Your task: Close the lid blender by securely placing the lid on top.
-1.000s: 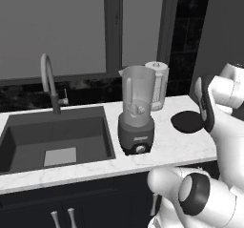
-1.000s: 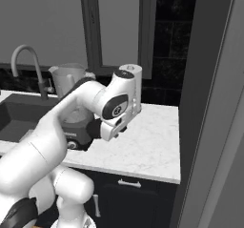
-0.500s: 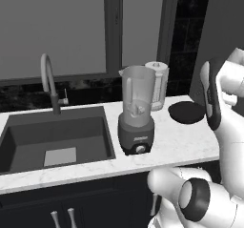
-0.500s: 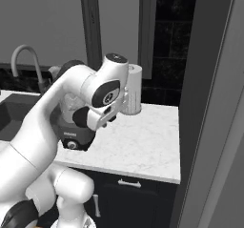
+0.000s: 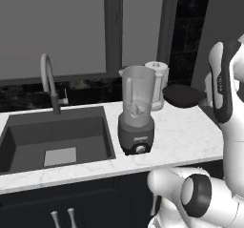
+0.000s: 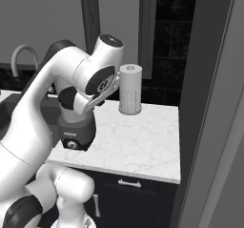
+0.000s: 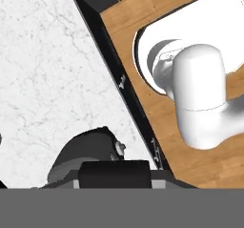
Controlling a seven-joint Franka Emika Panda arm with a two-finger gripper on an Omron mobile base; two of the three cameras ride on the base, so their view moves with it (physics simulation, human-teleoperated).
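Black lid (image 5: 182, 96) apparently clamped in gripper (image 7: 113, 171), raised right of blender (image 5: 137, 112)

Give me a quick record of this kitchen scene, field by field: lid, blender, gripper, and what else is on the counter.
lid: black disc, held up off the counter, right of the blender
blender: clear jar on dark base, mouth uncovered, beside the sink
gripper: shut on the lid
other: white-topped jug behind the blender
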